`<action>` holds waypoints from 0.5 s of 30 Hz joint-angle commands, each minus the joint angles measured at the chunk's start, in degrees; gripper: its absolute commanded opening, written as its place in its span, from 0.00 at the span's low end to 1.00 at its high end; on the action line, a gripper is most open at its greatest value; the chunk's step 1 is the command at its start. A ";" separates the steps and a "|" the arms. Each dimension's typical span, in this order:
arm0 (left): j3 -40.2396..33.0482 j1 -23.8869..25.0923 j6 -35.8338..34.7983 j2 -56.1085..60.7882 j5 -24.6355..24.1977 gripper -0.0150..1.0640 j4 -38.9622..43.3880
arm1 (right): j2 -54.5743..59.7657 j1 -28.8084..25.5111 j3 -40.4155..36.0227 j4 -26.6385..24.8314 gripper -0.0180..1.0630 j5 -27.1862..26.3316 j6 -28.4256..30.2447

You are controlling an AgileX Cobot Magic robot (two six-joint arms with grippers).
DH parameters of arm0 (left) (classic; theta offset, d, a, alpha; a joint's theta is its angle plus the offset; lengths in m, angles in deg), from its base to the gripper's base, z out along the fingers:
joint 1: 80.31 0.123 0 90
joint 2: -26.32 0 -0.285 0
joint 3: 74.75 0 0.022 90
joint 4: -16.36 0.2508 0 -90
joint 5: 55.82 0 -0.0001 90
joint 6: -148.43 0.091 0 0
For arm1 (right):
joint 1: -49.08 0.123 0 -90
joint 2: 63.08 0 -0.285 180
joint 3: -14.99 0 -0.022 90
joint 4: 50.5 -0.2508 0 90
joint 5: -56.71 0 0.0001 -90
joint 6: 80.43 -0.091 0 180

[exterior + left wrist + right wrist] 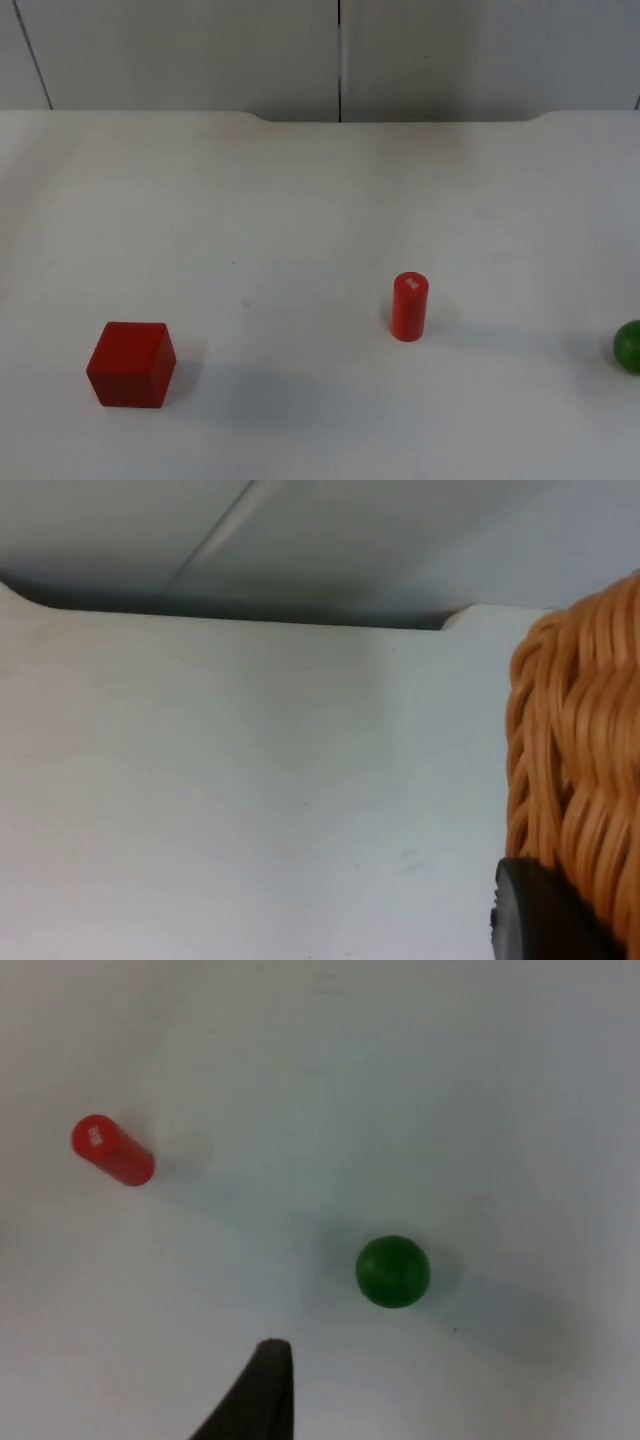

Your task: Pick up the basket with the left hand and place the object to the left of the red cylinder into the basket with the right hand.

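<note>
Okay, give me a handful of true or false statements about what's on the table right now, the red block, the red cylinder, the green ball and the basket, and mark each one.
1. The red cube lies to the left of the red cylinder in the top view. True.
2. The red cylinder lies on its side. False: it stands upright on the white table.
3. The green ball touches the red cylinder. False: bare table separates them.
4. A woven orange basket shows in the left wrist view, close beside a black fingertip. True.
5. The red cube sits inside the basket. False: it rests on the table.
</note>
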 commanded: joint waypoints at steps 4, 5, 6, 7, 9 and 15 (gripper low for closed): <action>-3.70 -0.12 -0.90 0.70 1.20 0.01 0.13 | 8.63 4.68 0.10 -1.04 0.99 1.22 1.85; -5.51 -0.12 -0.90 0.70 1.20 0.01 1.23 | 10.54 7.28 0.10 -0.48 0.99 1.22 1.85; -5.51 -0.12 -0.90 0.70 1.20 0.01 1.23 | 10.54 7.28 0.10 -0.48 0.99 1.22 1.85; -7.50 -0.12 -0.90 0.81 1.20 0.01 2.00 | 12.66 9.99 0.10 0.61 0.99 0.64 1.85; -11.25 0.03 -0.72 1.04 1.20 0.01 3.02 | 15.89 14.94 0.10 2.81 0.99 -1.91 -0.02; -16.47 1.98 0.25 2.18 1.20 0.01 2.48 | 20.59 25.40 0.10 4.16 0.99 -9.13 -0.87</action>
